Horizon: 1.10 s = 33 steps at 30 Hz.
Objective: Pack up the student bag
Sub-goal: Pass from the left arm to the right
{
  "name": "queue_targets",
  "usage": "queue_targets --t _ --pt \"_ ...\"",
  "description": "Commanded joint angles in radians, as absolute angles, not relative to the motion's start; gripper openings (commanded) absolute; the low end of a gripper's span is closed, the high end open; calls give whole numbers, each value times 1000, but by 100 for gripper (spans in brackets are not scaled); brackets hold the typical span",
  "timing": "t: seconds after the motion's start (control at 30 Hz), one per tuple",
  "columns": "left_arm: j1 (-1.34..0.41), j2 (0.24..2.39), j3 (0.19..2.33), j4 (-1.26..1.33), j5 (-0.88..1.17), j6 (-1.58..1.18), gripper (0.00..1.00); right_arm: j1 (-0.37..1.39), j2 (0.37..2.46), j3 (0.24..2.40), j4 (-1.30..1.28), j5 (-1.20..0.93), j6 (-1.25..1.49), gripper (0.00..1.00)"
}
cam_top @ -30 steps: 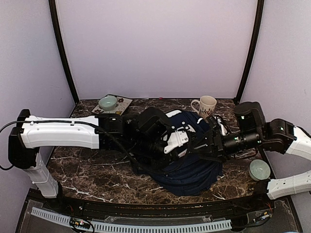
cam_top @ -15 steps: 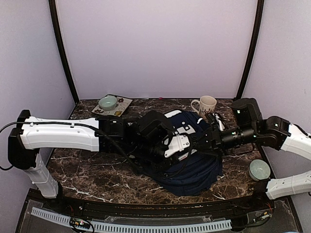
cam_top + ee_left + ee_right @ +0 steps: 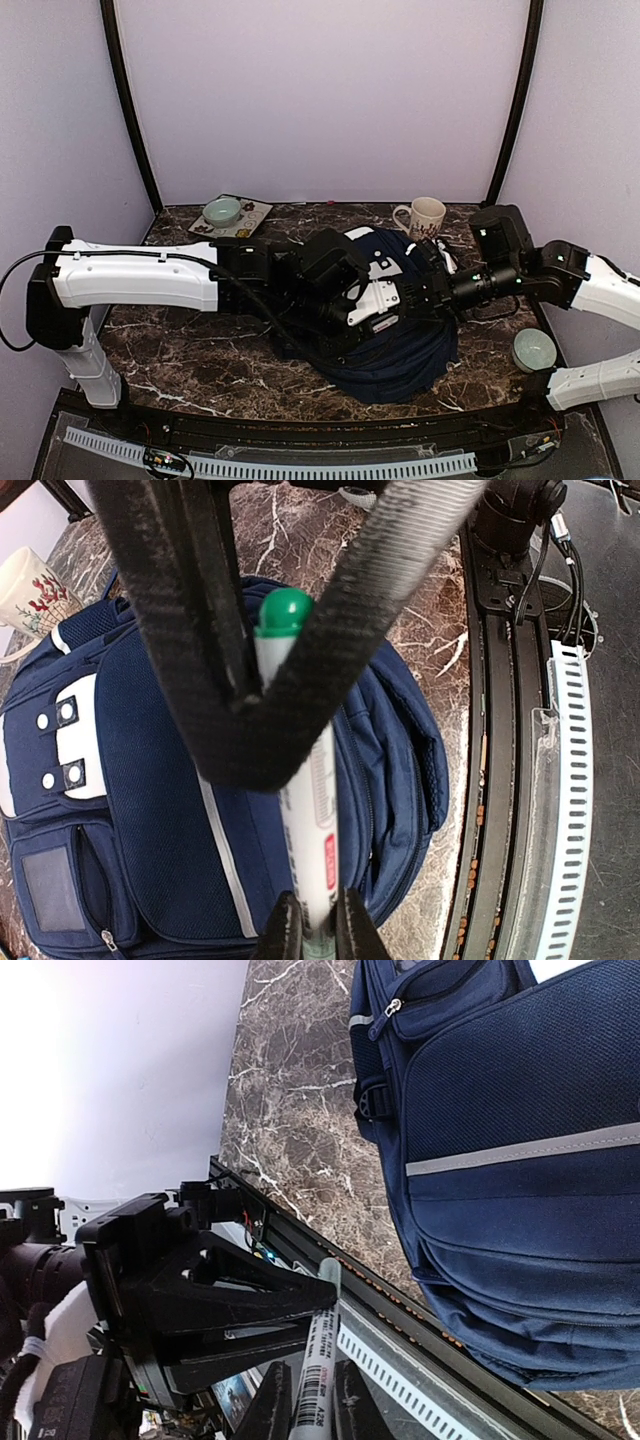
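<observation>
The student bag (image 3: 400,352), navy with a white stripe, lies flat in the middle of the table, also under both wrist cameras (image 3: 130,810) (image 3: 520,1110). Both grippers meet above it. My left gripper (image 3: 317,922) (image 3: 385,297) is shut on the pale end of a white marker (image 3: 312,780) with a green cap (image 3: 283,610). My right gripper (image 3: 308,1407) (image 3: 420,290) is shut on the same marker (image 3: 318,1355) near the cap end. Its black fingers (image 3: 200,630) form a V around the pen. The left gripper's fingers (image 3: 220,1300) show at the pen's far end.
A white mug (image 3: 425,215) (image 3: 25,590) stands behind the bag at the back right. A teal bowl (image 3: 222,211) sits on a small tray (image 3: 255,212) at the back left. Another teal cup (image 3: 532,349) stands near the right arm. The table's front rail (image 3: 560,780) runs close to the bag.
The right arm has reached left to the left gripper and its jaws have shut on the marker. The left arm has shifted slightly right, still holding the pen.
</observation>
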<state>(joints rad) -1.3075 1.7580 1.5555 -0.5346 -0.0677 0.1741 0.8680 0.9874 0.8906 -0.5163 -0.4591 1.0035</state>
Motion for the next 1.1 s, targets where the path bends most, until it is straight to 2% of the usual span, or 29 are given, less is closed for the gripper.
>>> queue_targets --t 0.0,0.13,0.23,0.3,0.33,0.43,0.63,0.7,0.87,1.07 --pt "-1313 1778 1595 -556 -67 188 0 866 982 884 -487 -506 983 7" --pt "-1313 1792 1610 -558 -69 186 0 866 978 887 -512 -492 970 0" --pt "-1313 1800 1621 -554 -102 155 0 865 970 897 -531 -463 961 0" --pt "-1313 1810 1631 -559 -107 149 4 865 965 917 -570 -418 945 0" --pt "-1312 1815 1635 -562 -112 145 10 865 961 930 -601 -378 934 0" --pt "-1312 1830 1642 -569 -141 132 37 864 943 982 -726 -208 903 0" --pt "-1312 1880 1691 -560 -225 116 68 855 880 1071 -873 95 896 0" --pt "-1310 1901 1710 -549 -247 119 76 854 856 1094 -898 183 905 0" --pt "-1302 1983 1753 -529 -227 157 76 853 815 1145 -947 380 948 0" --pt "-1254 2073 1831 -547 -202 82 67 853 775 1146 -915 438 972 0"
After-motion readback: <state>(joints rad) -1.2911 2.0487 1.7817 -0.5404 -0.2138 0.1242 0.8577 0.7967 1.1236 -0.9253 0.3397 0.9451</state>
